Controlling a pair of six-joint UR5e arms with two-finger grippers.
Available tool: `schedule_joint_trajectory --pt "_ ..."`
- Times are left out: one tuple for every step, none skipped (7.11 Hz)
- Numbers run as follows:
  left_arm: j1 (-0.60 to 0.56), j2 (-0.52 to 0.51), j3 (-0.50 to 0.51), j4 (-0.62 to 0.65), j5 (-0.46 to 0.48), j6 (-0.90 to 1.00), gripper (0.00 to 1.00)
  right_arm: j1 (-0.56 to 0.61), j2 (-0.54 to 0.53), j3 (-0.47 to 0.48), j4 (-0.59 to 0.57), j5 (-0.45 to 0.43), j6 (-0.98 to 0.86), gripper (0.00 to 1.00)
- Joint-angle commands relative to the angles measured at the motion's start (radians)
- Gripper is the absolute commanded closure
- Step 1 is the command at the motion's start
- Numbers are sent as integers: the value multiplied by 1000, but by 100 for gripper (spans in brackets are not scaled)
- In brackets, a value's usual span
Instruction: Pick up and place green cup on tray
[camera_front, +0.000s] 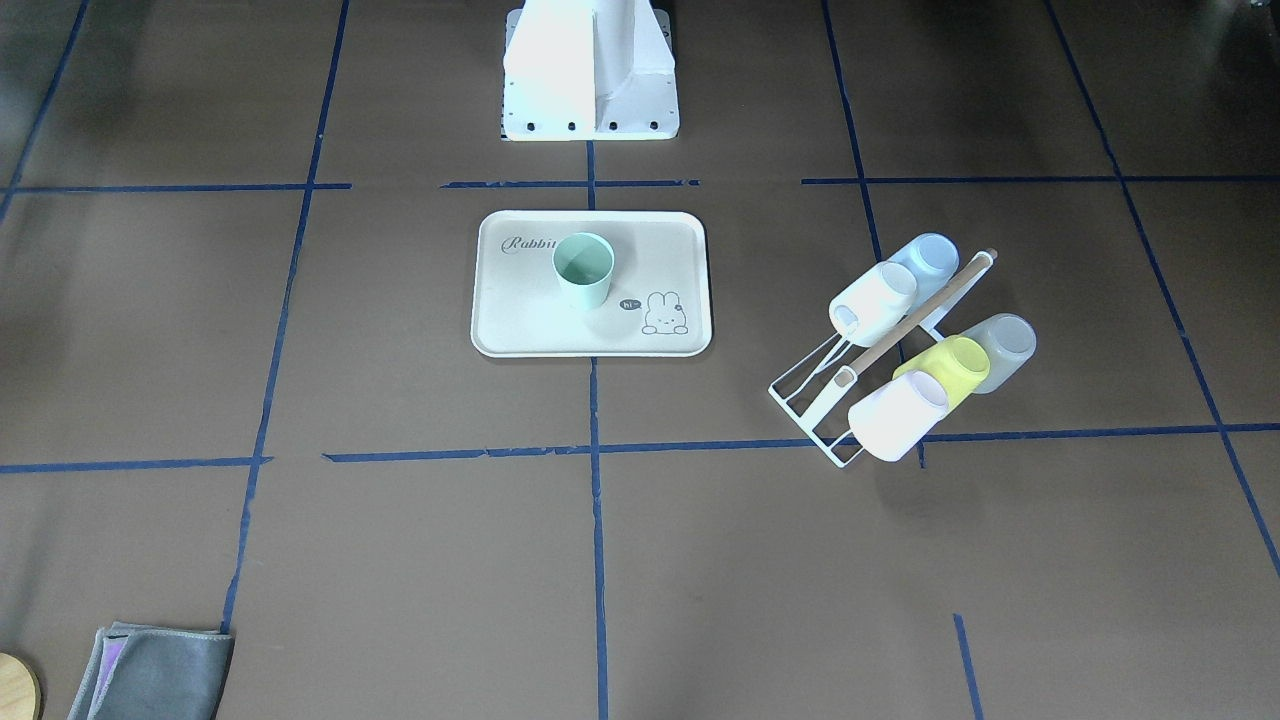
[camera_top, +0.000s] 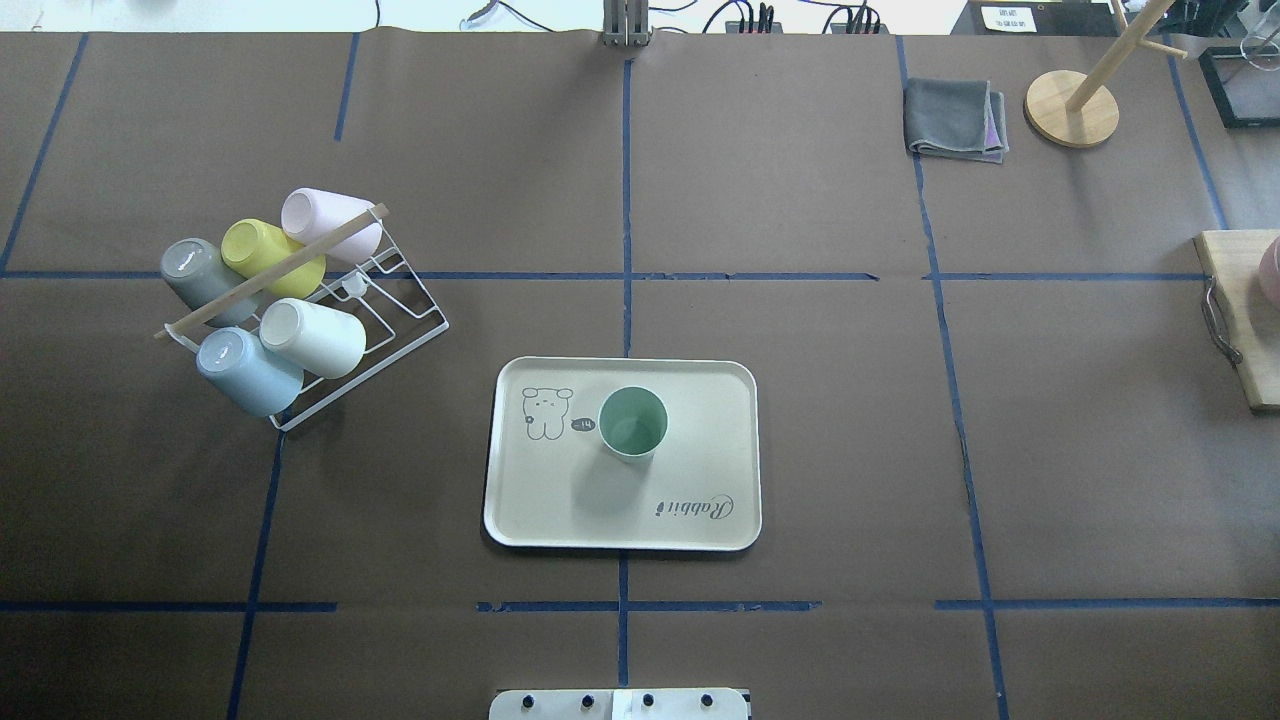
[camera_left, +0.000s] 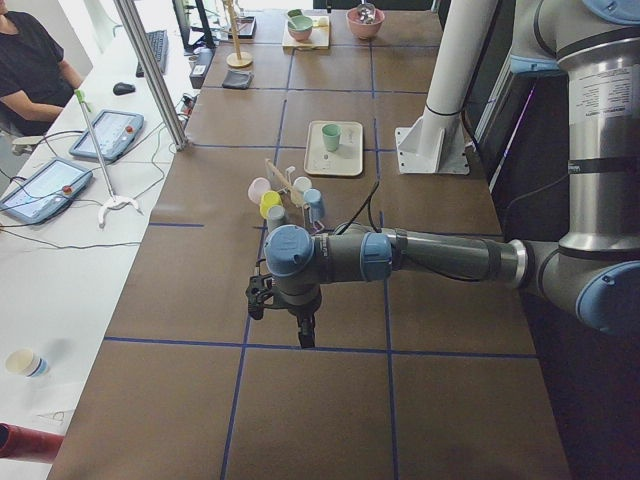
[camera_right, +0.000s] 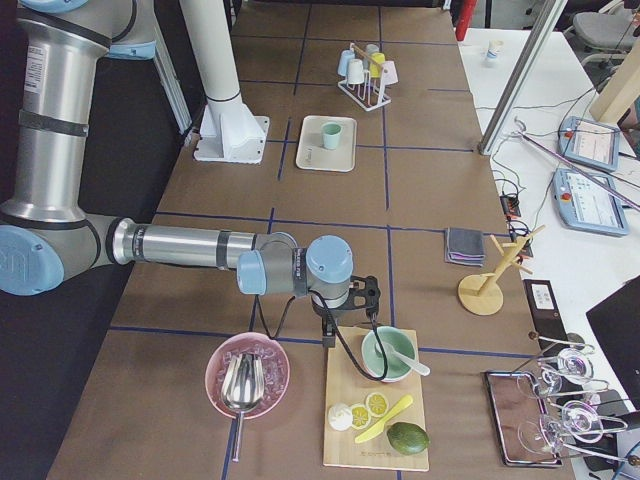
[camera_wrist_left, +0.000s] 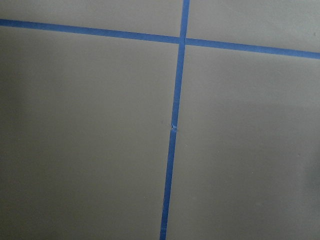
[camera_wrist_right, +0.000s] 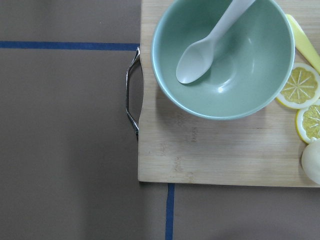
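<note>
Pale green cup (camera_top: 632, 423) is seen upright on cream tray (camera_top: 560, 490), beside bunny drawing, mid-table. Left gripper (camera_left: 305, 335) is held over bare table, far left; right gripper (camera_right: 328, 335) over wooden board (camera_wrist_right: 220, 160) edge, far right. Both are open.

Left arm (camera_left: 440, 258) and right arm (camera_right: 190, 246) each reach level over the counter (camera_left: 330, 400). Left gripper (camera_left: 304, 333) and right gripper (camera_right: 327, 333) point down, both open.

- Small mint-green plastic cup (camera_top: 632, 423) — matte.
- Cream rectangular tray (camera_top: 560, 500) — smooth, faint sheen.
- Brown paper table covering (camera_top: 800, 200) — matte.
- Pale wooden cutting board (camera_wrist_right: 215, 160) — smooth, with a shiny metal handle (camera_wrist_right: 128, 100).
</note>
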Motion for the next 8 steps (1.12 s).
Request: schedule_joint_trajectory --pt "1 0 -17 -5 -1 0 0 -6 -1 3 -1 14 -3 0" --pt "2 0 -18 -5 -1 0 0 -13 -2 0 -21 12 -63 0" --pt "4 -1 -18 -8 -3 0 0 3 -2 6 -82 3 -164 0" --pt "4 -1 -16 -34 -1 0 0 17 4 15 -123 2 -218 0" --pt "4 0 -8 -60 -3 0 0 32 39 27 -180 0 -224 0" --pt "5 5 -11 -56 -3 -1 0 64 53 29 -202 -3 -230 0" --pt "19 13 -7 -53 2 -1 0 72 67 27 -202 -18 -230 0" --pt "54 13 -16 -51 61 0 0 79 80 29 -202 -20 -222 0"
